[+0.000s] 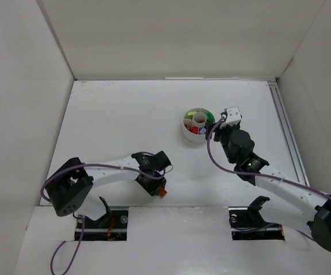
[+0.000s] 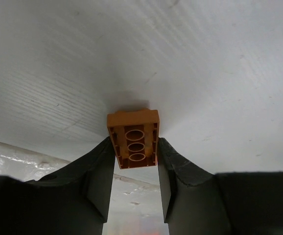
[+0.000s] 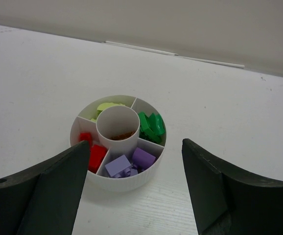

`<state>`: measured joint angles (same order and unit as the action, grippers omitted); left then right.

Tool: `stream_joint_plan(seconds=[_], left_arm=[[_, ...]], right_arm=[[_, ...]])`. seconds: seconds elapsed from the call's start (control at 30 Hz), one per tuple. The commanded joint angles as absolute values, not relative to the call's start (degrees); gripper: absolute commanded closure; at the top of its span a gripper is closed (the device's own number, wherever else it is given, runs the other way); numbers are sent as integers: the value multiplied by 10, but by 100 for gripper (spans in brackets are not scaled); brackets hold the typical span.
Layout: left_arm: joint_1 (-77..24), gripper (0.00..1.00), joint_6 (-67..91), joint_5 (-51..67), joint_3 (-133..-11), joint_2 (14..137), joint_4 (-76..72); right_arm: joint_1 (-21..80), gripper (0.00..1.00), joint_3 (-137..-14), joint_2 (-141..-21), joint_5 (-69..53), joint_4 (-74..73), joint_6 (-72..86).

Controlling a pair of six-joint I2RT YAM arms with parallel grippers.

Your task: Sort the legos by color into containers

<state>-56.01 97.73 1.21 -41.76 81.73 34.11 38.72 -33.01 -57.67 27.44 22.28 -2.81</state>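
The round white dish [image 1: 184, 129] stands right of centre. In the right wrist view its rim [image 3: 131, 182] rings wedges holding red legos [image 3: 91, 154], purple legos [image 3: 131, 164], dark green legos [image 3: 151, 126] and yellow-green legos [image 3: 107, 106]. Orange-brown bits [image 3: 120, 133] lie in the central well. My right gripper [image 3: 135, 144] is open and empty, its jaws wide apart just on the near side of the dish; it also shows in the top view [image 1: 216, 125]. My left gripper [image 2: 135, 157] is shut on an orange-brown lego [image 2: 133, 138], underside up, low over the table near its front edge [image 1: 162, 193].
White walls enclose the table on the left, back and right. A metal rail [image 1: 283, 123] runs along the right side. The arm bases [image 1: 102, 220] sit behind a raised white ledge at the near edge.
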Motion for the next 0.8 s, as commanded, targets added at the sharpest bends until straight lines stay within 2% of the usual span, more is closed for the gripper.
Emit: stream_joint_plan(seconds=[0.0,0.23,0.27,0.43,0.57,0.77], left_arm=[[-567,75,960,-60,-462,819,391],[-581,76,870,-332,-669,819,485],[-581,74,855,-396,-709,826,477],[-581,68,650,-536,-792,862,339],[-567,67,465,-579,-826,904,184],[-527,64,286,-529,-831,966,-16]], right_arm=[[388,19,-345,-564,275,236,-33],[378,19,-340,-548,300,236,-38],[370,19,-340,-548,308,236,-26],[338,19,-341,-517,402,186,32],[298,19,-360,-479,438,99,90],[236,18,-386,-415,438,-17,125]])
